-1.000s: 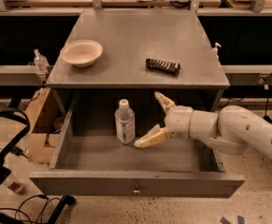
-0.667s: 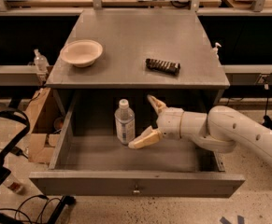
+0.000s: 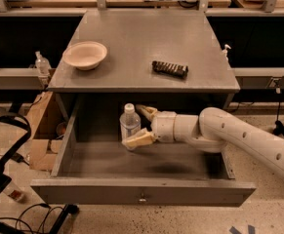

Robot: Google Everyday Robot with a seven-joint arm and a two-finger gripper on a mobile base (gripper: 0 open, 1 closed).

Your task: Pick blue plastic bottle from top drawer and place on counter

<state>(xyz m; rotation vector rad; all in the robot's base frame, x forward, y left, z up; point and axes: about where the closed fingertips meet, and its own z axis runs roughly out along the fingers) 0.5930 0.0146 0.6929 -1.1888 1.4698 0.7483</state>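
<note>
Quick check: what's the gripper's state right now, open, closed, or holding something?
Gripper: open, inside the top drawer, with one finger on either side of the blue plastic bottle, not clamped on it.

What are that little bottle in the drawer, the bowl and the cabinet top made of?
Bottle: probably clear plastic, going by its see-through body and white cap; the gripper straddles it, open, in the drawer. Bowl: pale and matte, perhaps paper or plastic; unclear. Cabinet top: dull grey, faintly scuffed, likely metal.
</note>
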